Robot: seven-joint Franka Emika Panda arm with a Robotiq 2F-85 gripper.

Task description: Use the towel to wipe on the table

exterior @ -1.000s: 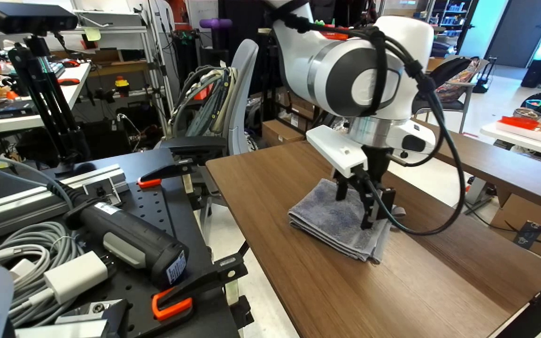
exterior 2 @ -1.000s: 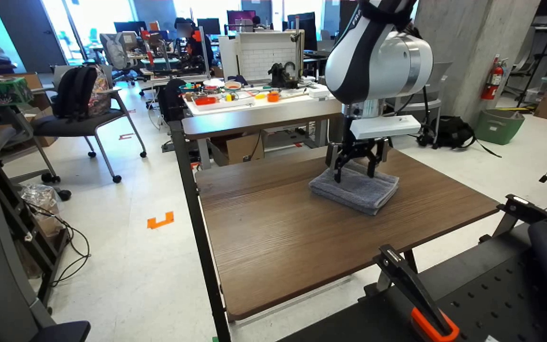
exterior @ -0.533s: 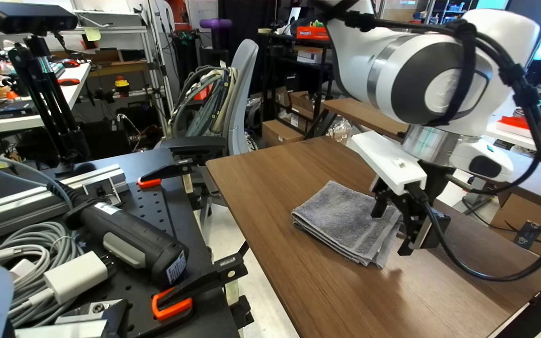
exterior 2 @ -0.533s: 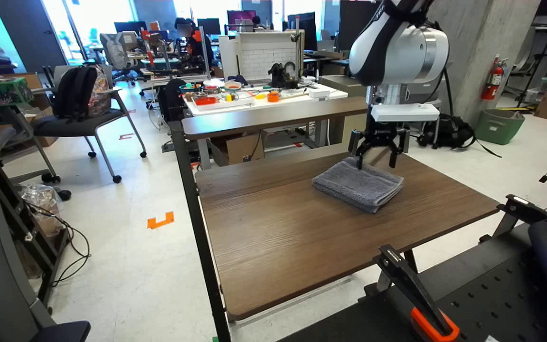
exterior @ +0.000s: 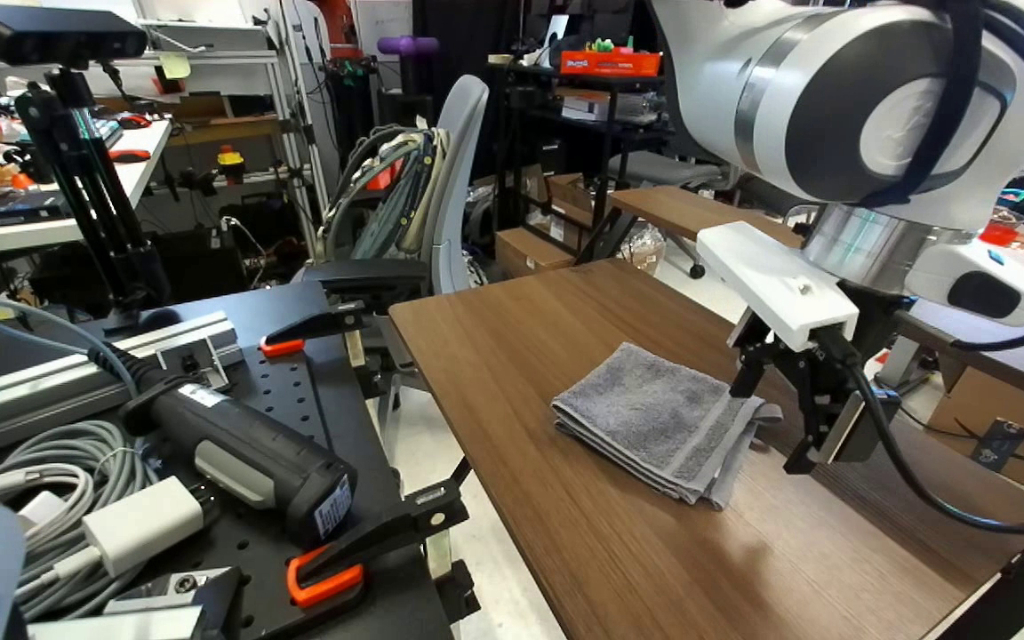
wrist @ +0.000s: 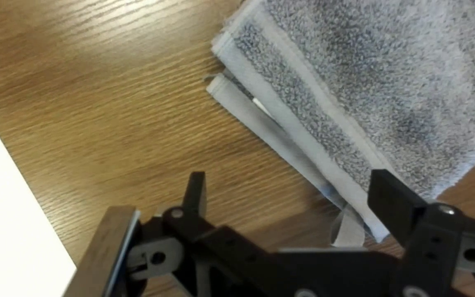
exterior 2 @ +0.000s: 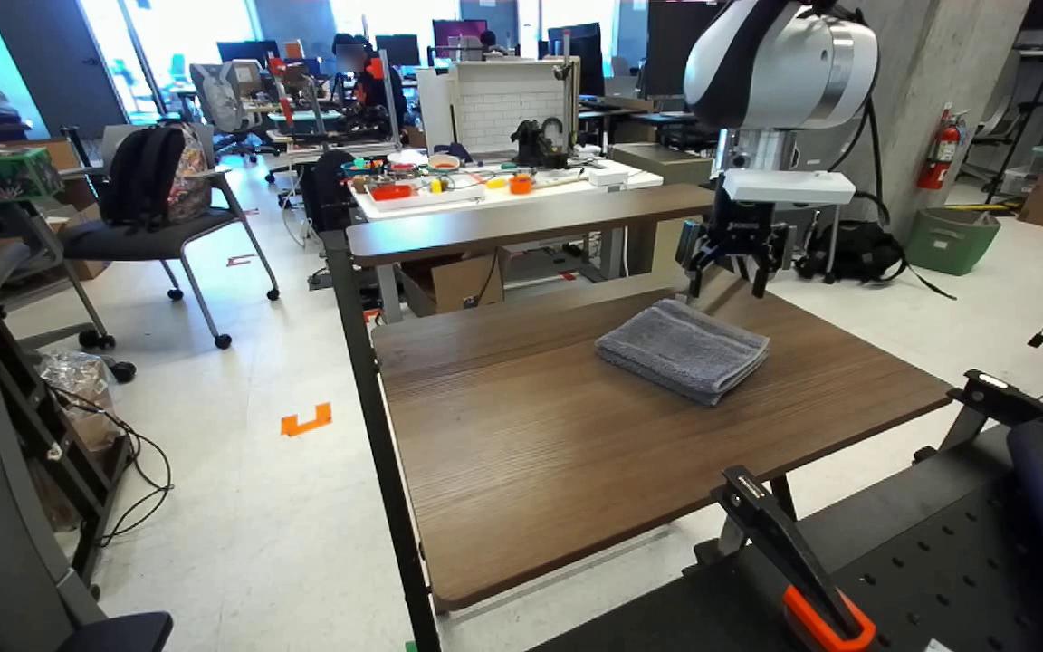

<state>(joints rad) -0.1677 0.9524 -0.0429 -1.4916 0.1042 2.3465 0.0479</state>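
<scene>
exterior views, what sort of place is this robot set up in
Probably a robotics lab or workshop: a robot arm and a tripod camera stand among tables, and monitors show in the background of an exterior view.

A black two-fingered gripper (exterior: 771,427) hangs over a dark brown rectangular wood-grain table (exterior: 583,542), on which lies a gray folded terry towel (exterior: 645,418). In an exterior view, the towel is just left of the fingers (exterior: 747,377); farther left, past a gap, stands a black perforated workbench (exterior: 294,404) bearing a black cylindrical device (exterior: 245,444). Right of the fingers, beyond the table, a brown cardboard box (exterior: 974,400) sits below a second brown tabletop (exterior: 699,213). In the wrist view, the towel spreads ahead and to the right of the fingers, the right-hand one partly covering its edge.
</scene>
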